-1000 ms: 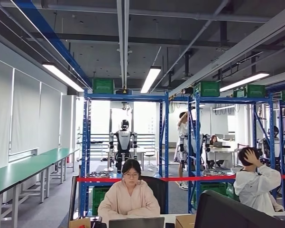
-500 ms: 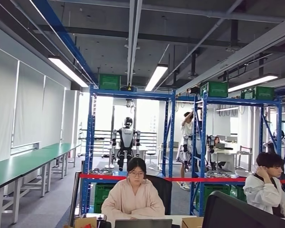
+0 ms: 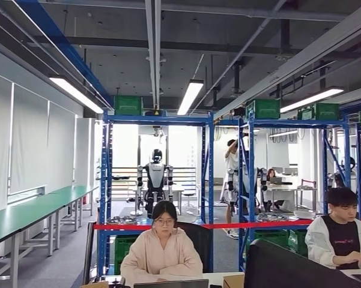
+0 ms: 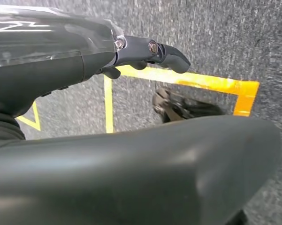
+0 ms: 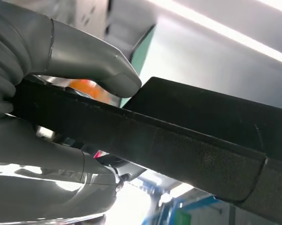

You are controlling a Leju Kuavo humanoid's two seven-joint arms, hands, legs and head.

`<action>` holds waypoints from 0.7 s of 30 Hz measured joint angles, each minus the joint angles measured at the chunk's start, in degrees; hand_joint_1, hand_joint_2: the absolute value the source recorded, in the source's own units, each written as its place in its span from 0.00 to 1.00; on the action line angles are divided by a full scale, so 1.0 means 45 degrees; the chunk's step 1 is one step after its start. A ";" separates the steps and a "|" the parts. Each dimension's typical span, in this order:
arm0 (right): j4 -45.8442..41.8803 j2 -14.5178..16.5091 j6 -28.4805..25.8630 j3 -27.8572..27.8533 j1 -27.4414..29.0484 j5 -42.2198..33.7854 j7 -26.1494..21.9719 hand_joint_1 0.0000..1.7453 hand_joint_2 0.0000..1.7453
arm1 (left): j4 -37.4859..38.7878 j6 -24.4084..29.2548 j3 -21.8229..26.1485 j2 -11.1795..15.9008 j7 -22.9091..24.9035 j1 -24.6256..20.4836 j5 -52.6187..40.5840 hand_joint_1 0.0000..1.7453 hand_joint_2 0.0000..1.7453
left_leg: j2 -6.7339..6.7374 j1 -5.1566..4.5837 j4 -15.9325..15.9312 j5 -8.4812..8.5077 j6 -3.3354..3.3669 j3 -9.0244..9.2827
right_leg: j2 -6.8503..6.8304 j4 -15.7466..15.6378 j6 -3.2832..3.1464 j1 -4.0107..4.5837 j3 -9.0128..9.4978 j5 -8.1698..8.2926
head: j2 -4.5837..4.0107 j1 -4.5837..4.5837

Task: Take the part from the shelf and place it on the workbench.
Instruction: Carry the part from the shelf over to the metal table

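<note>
In the right wrist view my right hand (image 5: pixel 50 117) grips a long, flat black part (image 5: pixel 189 136). The grey thumb (image 5: pixel 86 51) presses on its upper face and the fingers wrap its other side. The part runs out past the hand, its far end cut off by the picture edge. My left hand (image 4: pixel 96 159) hangs over grey carpet with nothing in it, one dark finger (image 4: pixel 160 50) held out straight. A long green workbench (image 3: pixel 33 210) runs along the left wall in the head view.
Blue shelf racks (image 3: pixel 206 180) with green crates on top stand ahead behind a red tape barrier (image 3: pixel 223 226). Two people sit at desks close in front (image 3: pixel 162 246) (image 3: pixel 342 234), and another robot (image 3: pixel 155 180) stands further back. Yellow floor tape (image 4: pixel 203 82) lies below my left hand.
The head camera swung left and then back right, shifting the whole scene. The seated person on the right lowered their hands from their head and now faces forward.
</note>
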 joint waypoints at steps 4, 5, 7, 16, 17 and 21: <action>0.0701 0.0035 -0.1269 0.0043 -0.1835 0.2045 0.0752 1.00 1.00 | 0.0000 -0.0129 -0.0232 0.0005 0.0126 -0.0069 -0.0435 0.00 1.00 | 0.0050 -0.0035 -0.2833 0.1692 0.0181 0.0985 | 0.0089 0.0083 0.0189 0.0052 0.0234 -0.0251 | -0.0002 -0.0002; 0.1045 0.0043 -0.1678 0.0072 -0.2512 0.2836 0.1022 1.00 1.00 | 0.0000 -0.0174 -0.0333 0.0006 0.0134 -0.0097 -0.0607 0.00 1.00 | 0.0054 -0.0062 -0.3038 0.1703 0.0242 0.1039 | 0.0114 0.0104 0.0251 0.0065 0.0207 -0.0269 | -0.0002 -0.0002; 0.1971 0.0044 -0.2299 0.0092 -0.3994 0.4094 0.1571 1.00 1.00 | 0.0000 -0.0283 -0.0581 0.0018 0.0130 -0.0144 -0.0983 0.00 1.00 | 0.0050 -0.0079 -0.3115 0.1696 0.0357 0.1021 | 0.0121 0.0109 0.0368 0.0055 0.0160 -0.0278 | -0.0001 0.0000; 0.6778 0.0017 -0.3576 0.0166 -0.8745 0.8534 0.2159 1.00 1.00 | 0.0000 -0.0740 -0.1466 0.0098 -0.0198 -0.0207 -0.1684 0.00 1.00 | -0.0034 0.0014 -0.3178 0.1619 0.0567 0.1206 | -0.0008 0.2902 0.0657 -0.0034 -0.1569 -0.0799 | -0.0005 -0.0001; 0.7080 0.0008 -0.3639 0.0282 -0.8973 0.9004 0.2215 1.00 1.00 | 0.0001 -0.0781 -0.1513 0.0101 -0.0240 -0.0204 -0.1696 0.00 1.00 | -0.0058 0.0015 -0.3185 0.1582 0.0544 0.1256 | 0.0000 0.1987 0.0606 -0.0021 -0.1245 -0.0232 | -0.0005 -0.0001; 0.8104 -0.0079 -0.3870 0.0917 -0.9492 1.0369 0.2222 1.00 1.00 | 0.0061 -0.0917 -0.1594 0.0114 -0.0372 -0.0180 -0.1689 0.00 1.00 | -0.0105 0.0013 -0.3283 0.1567 0.0358 0.1281 | 0.0030 0.0346 0.0341 0.0146 -0.0666 0.0487 | 0.0007 0.0002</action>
